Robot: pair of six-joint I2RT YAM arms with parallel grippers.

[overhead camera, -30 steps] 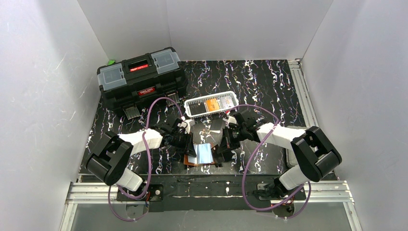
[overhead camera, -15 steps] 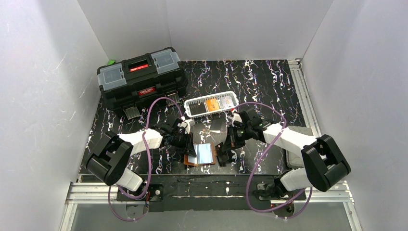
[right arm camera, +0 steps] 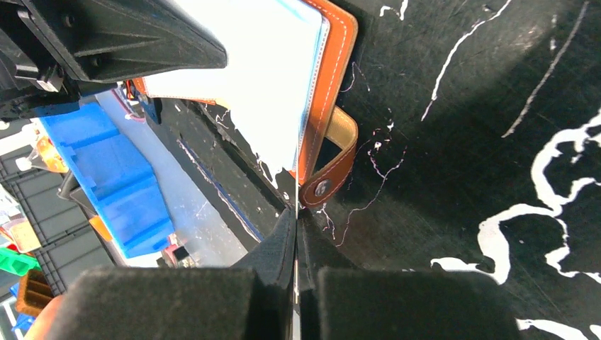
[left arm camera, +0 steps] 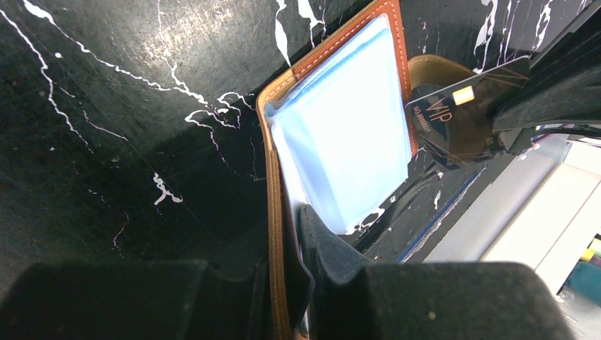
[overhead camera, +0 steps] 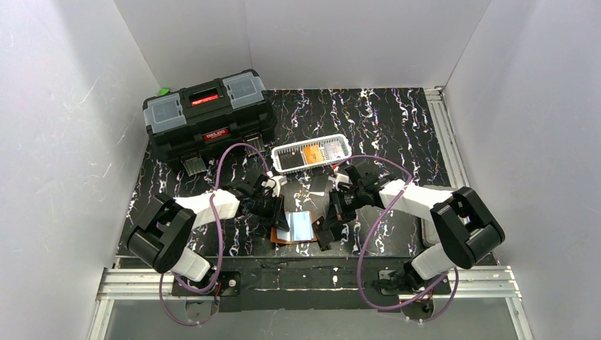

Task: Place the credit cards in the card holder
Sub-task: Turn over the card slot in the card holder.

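The card holder (left arm camera: 340, 142) lies open at the near edge of the counter (overhead camera: 383, 120), its pale clear sleeves fanned upward. The left tool (left arm camera: 287, 280) is clamped on the brown leather cover and sleeve stack at the spine side, pinning it in place. The right tool (right arm camera: 296, 265) is pressed together on a dark card (left arm camera: 461, 117), seen edge-on from its own wrist. The card's corner hovers just beside the holder's open edge, above the snap tab (right arm camera: 329, 177), and is not yet inside any sleeve. Whether the sleeves already contain cards cannot be told. An orange card (overhead camera: 312, 154), with others beside it, waits in the white basket (overhead camera: 278, 160) farther back, so most of the job appears to remain.
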